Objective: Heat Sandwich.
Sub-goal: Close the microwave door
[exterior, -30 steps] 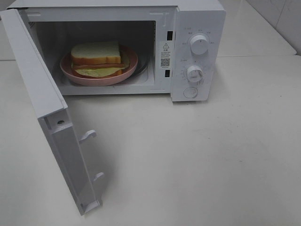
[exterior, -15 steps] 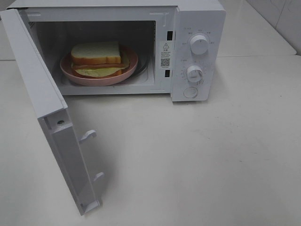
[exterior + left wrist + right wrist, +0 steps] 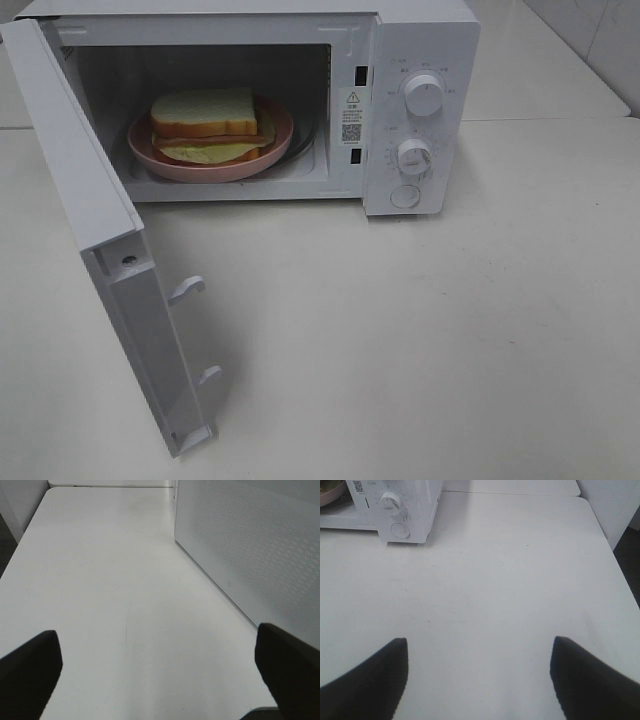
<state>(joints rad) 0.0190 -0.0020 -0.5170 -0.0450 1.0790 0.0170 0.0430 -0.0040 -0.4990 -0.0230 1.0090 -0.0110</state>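
The sandwich (image 3: 205, 125), white bread over reddish meat and pale green filling, lies on a round pink plate (image 3: 270, 150) inside the white microwave (image 3: 420, 40). The microwave door (image 3: 100, 250) hangs wide open toward the front left. Neither arm shows in the exterior high view. In the left wrist view my left gripper (image 3: 160, 667) is open over bare table, with the door's perforated outer face (image 3: 250, 555) beside it. In the right wrist view my right gripper (image 3: 477, 675) is open and empty, well in front of the microwave's control panel (image 3: 395, 510).
Two white knobs (image 3: 424, 95) (image 3: 413, 156) and a round button (image 3: 405, 197) sit on the microwave's right panel. Two latch hooks (image 3: 190, 288) stick out of the door's inner edge. The white table (image 3: 450, 340) runs to a far right edge (image 3: 615, 555).
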